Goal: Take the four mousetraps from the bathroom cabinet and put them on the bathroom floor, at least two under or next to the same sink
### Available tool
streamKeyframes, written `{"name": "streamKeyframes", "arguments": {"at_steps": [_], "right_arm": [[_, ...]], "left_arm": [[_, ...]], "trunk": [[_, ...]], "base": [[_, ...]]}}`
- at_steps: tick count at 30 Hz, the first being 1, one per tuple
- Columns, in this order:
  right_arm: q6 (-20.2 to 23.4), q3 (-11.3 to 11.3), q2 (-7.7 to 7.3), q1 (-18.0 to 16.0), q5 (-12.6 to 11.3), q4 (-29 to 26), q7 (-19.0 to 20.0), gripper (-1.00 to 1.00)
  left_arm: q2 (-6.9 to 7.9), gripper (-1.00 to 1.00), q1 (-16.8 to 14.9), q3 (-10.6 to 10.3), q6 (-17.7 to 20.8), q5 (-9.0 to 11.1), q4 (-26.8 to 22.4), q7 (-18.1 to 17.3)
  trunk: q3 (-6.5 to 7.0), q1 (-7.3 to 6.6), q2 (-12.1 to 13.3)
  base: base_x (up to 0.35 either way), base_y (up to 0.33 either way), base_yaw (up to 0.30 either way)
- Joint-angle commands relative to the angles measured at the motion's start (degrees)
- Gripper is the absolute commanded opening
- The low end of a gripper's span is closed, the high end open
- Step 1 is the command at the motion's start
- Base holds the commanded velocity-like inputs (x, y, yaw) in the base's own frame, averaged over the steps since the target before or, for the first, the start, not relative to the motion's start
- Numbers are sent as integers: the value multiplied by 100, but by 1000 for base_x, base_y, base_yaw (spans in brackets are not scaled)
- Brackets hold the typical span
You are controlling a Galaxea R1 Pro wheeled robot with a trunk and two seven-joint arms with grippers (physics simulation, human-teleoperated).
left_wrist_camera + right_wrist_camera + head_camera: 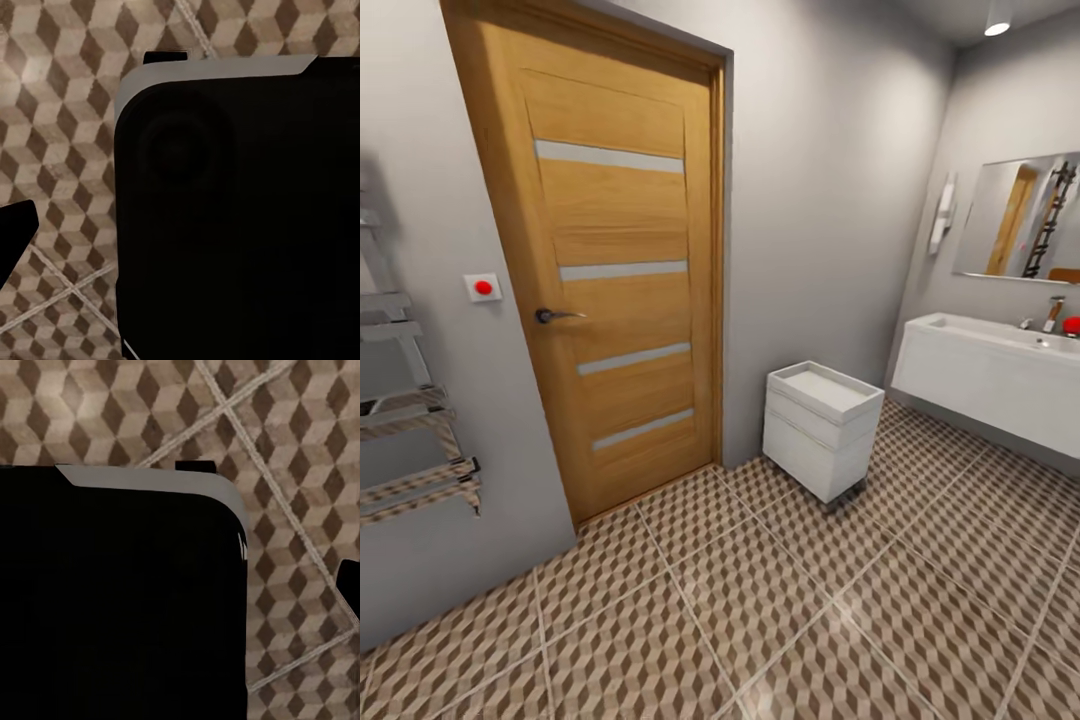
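Black robot body (120, 600) with grey top edge above cube-patterned bathroom floor (300, 510), pale grout lines crossing.

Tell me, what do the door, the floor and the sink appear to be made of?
The door looks like orange-brown wood, with visible grain and pale inset strips. The bathroom floor seems glossy ceramic tile: cube print, grout lines, light reflections. The sink looks smooth white, perhaps ceramic or lacquer.

Grey walls (820, 200), wooden door (620, 270), small white drawer unit (820, 428).
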Motion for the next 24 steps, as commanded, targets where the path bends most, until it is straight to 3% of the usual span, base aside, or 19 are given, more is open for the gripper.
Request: {"name": "streamKeyframes", "arguments": {"at_steps": [1,24], "right_arm": [[-19,1,-1,-2,-3,4,-1,100],[-19,1,-1,-2,-4,4,-6,100]], "left_arm": [[0,100,-1,3,-3,5,-3,-2],[0,100,-1,3,-3,5,-1,-2]], "trunk": [[-5,0,-3],[-5,0,-3]], "base": [[0,0,284],[0,0,284]]}}
